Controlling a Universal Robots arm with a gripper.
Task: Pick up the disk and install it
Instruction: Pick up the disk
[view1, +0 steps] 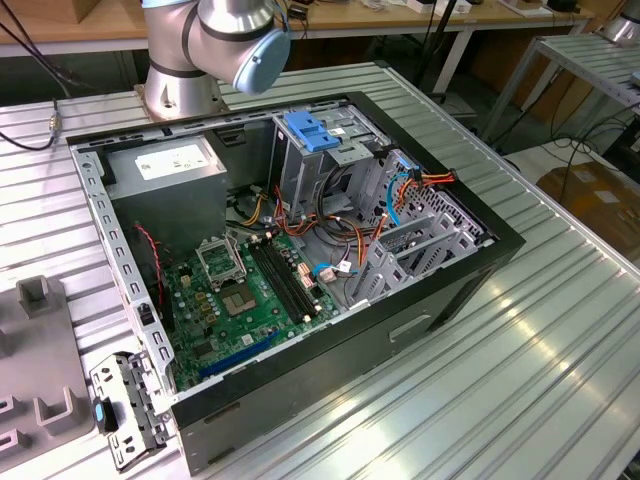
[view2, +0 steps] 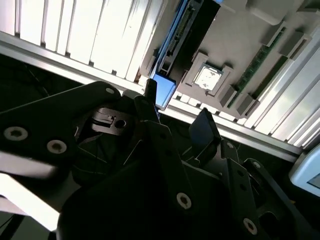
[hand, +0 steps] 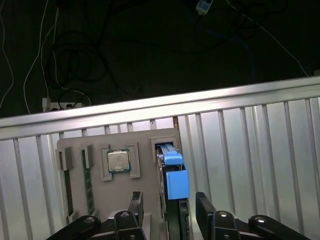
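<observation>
Nearest to the camera, the claw (hand: 169, 197) is wide, with 1 finger on each side of the disk (hand: 174, 180), seemingly without touching it. This disk stands on edge in the grey holder (hand: 145, 142) on the desk (hand: 260, 150). Nothing is installed yet in the computer case (view1: 300, 250); both the pickup and the installing are left.

exterior view overlooks case (view1: 300, 375), both wrist views share tray (hand: 120, 137)

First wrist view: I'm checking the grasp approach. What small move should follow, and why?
Probably lower the end effector slightly. It is open, its jaws appear to straddle the disk, which stands on edge in the grey holder, and the disk looks not yet gripped.
</observation>
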